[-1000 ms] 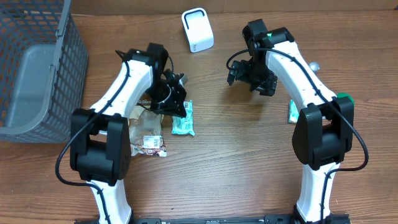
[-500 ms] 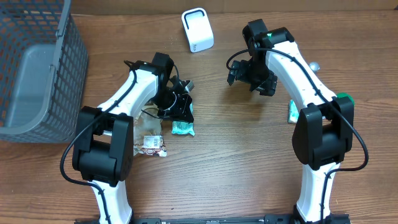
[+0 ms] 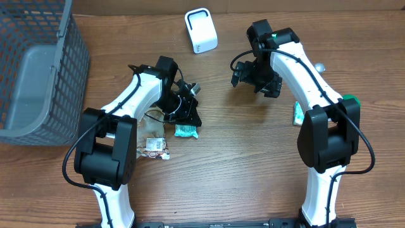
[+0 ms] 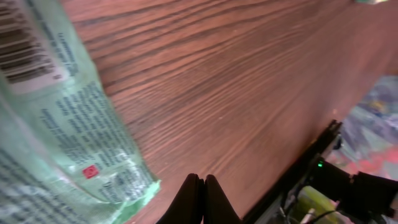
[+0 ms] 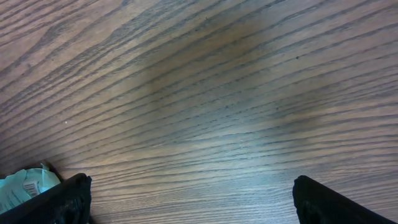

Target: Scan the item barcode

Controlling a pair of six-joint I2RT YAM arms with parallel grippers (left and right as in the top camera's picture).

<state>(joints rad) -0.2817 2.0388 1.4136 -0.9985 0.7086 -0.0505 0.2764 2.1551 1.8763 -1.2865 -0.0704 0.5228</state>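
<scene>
A pale green packet point(image 3: 186, 131) lies on the wooden table, partly hidden under my left gripper point(image 3: 190, 116). In the left wrist view the packet point(image 4: 56, 124) fills the left side, and its barcode point(image 4: 25, 50) shows at the top left. My left gripper point(image 4: 202, 182) is shut with nothing between its fingers, its tips just right of the packet's edge. The white scanner point(image 3: 200, 30) stands at the back of the table. My right gripper point(image 3: 254, 79) hangs open over bare wood, and its fingers point(image 5: 62, 200) are far apart.
A grey wire basket point(image 3: 38, 69) fills the far left. Two crumpled wrappers point(image 3: 154, 147) lie left of the green packet. Another small green item point(image 3: 297, 114) rests by the right arm's forearm. The green packet's corner point(image 5: 25, 185) shows at the right wrist view's lower left.
My left gripper has swung right and toward the front, ending over the green packet and covering most of it. The right arm has stayed still.
</scene>
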